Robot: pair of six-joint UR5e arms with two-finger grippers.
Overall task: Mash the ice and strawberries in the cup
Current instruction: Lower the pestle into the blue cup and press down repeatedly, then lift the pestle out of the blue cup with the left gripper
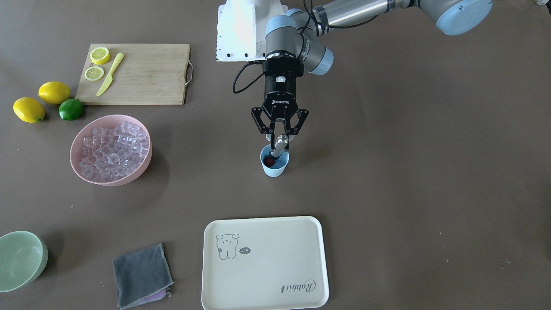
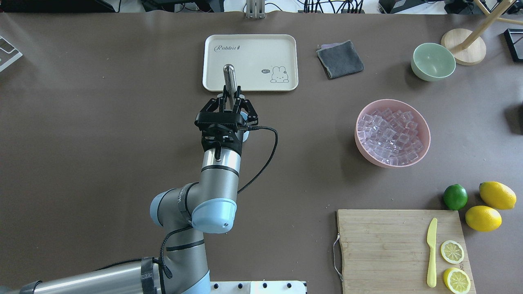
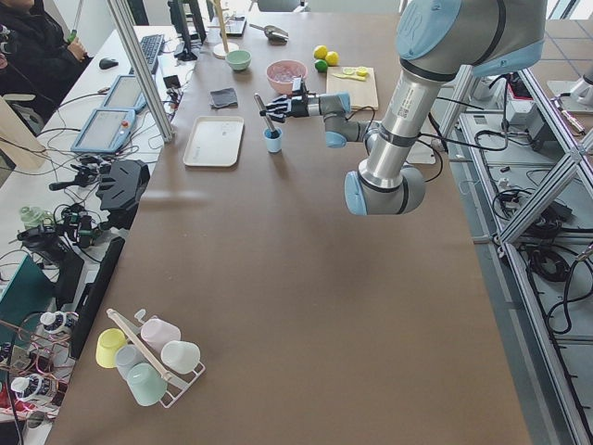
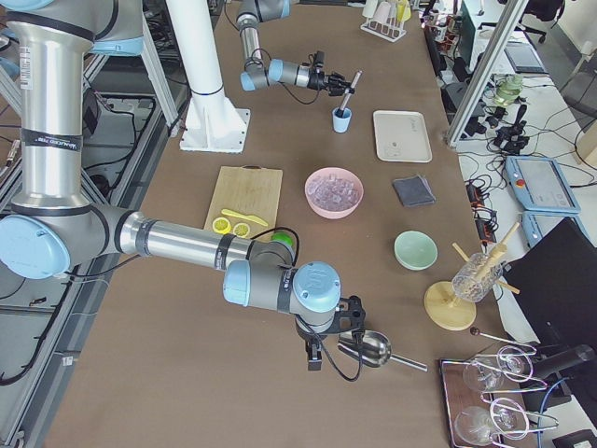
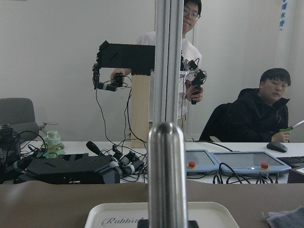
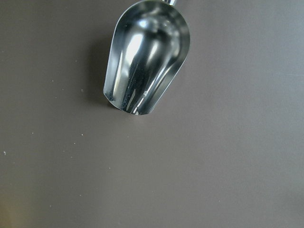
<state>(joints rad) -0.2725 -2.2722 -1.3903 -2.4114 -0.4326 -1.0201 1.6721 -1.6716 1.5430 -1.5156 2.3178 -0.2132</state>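
Exterior front-facing: cup [image 1: 274, 168] under left tool [image 1: 280, 137]

The steel muddler's [image 1: 280, 145] lower end is hidden inside the cup [image 1: 274, 168]; the metal scoop's [image 6: 147, 57] handle runs off the top edge.

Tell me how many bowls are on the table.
2. A pink bowl full of ice sits near the cutting board. An empty green bowl stands near the grey cloth. None seems hidden.
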